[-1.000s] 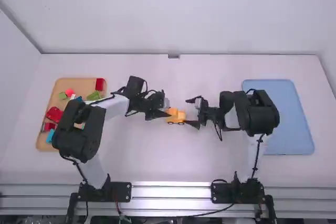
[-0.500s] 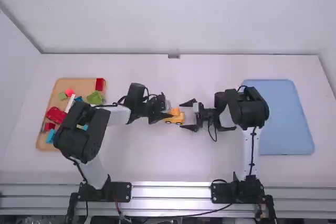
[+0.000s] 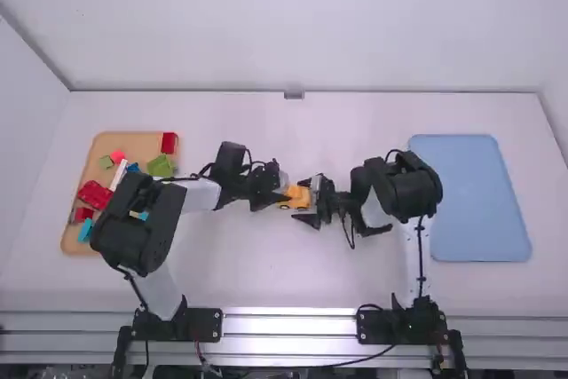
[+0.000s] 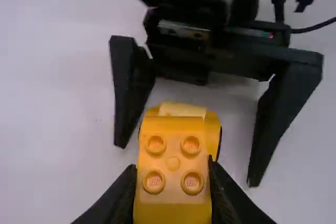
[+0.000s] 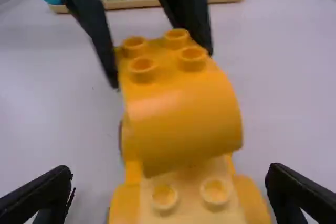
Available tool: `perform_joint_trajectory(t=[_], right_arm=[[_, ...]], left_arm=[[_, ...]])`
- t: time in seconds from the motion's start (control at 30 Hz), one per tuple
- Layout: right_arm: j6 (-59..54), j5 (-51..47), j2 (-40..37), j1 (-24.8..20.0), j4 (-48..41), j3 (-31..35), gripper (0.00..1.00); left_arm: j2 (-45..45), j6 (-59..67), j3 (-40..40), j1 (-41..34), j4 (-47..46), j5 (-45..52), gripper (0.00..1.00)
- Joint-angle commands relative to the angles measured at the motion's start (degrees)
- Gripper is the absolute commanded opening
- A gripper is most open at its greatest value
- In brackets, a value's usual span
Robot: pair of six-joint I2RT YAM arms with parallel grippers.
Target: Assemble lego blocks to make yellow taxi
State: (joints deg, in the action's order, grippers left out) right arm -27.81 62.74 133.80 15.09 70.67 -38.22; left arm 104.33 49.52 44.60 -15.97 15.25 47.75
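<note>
The left gripper (image 3: 280, 196) is clenched on the studded rear of the taxi's curved top block (image 5: 184, 114), one finger on each side; the right gripper (image 3: 306, 200) is spread wide, its fingers on either side of the car with gaps between. The taxi lies between the two arms, near the middle of the white table (image 3: 257, 264). It is a warm orange-yellow: the top block is smooth and rounded toward the right gripper, with four round studs (image 4: 156, 145) behind the curve, and the base (image 5: 125, 203) below bears a paler middle section with two more studs. Small raised lettering marks the top studs. Farther out, to the left, a wooden tray (image 3: 133, 141) carries red, green, blue and white pieces; to the right lies a pale blue tray (image 3: 479, 201).
</note>
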Motion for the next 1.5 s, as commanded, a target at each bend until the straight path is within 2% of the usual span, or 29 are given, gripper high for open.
perform_joint_trajectory(t=[0.0, 0.07, 0.17, 0.2, 0.37, 0.57, 0.7, 0.87, 1.3, 1.47], right_arm=[[-0.8, -1.6, 0.7, 0.7, -4.5, -2.4, 0.98], [-2.0, -0.9, 0.7, 0.7, -6.1, -3.1, 0.95], [-2.6, 0.9, 0.7, 0.2, -10.6, -5.3, 0.70], [-2.7, 1.2, 0.7, 0.2, -11.1, -5.5, 0.69], [-10.0, 5.0, 0.7, 0.2, -19.0, -7.8, 0.49], [-11.8, 5.4, 0.7, -0.4, -25.9, -9.9, 0.46], [-20.3, 7.0, 0.7, -0.6, -33.4, -11.6, 0.43], [-22.2, 6.7, 0.7, -0.7, -38.7, -12.9, 0.42], [-26.2, 7.0, 0.7, -1.2, -39.0, -11.6, 0.43], [-26.5, 7.9, 0.7, -1.2, -39.1, -11.6, 0.42]], left_arm=[[-1.0, 1.1, -0.4, 0.2, -0.2, 1.3, 0.02], [-0.9, 1.1, -0.4, 0.2, -0.2, 1.3, 0.02], [0.7, 1.3, 0.2, 0.2, -0.2, 1.4, 0.02], [0.8, 1.3, 0.3, 0.2, -0.2, 1.5, 0.02], [3.1, 1.6, 2.3, 0.2, 0.2, 5.7, 0.02], [3.5, 2.0, 4.0, 0.2, 0.0, 6.7, 0.02], [3.5, 2.0, 4.6, 0.2, -2.0, 6.6, 0.02], [4.8, 2.0, 4.5, 0.2, -2.7, 5.1, 0.02], [6.3, 2.0, 4.5, 0.2, -2.3, 5.0, 0.02], [6.3, 1.4, 4.5, 0.2, -5.4, -0.2, 0.02]])
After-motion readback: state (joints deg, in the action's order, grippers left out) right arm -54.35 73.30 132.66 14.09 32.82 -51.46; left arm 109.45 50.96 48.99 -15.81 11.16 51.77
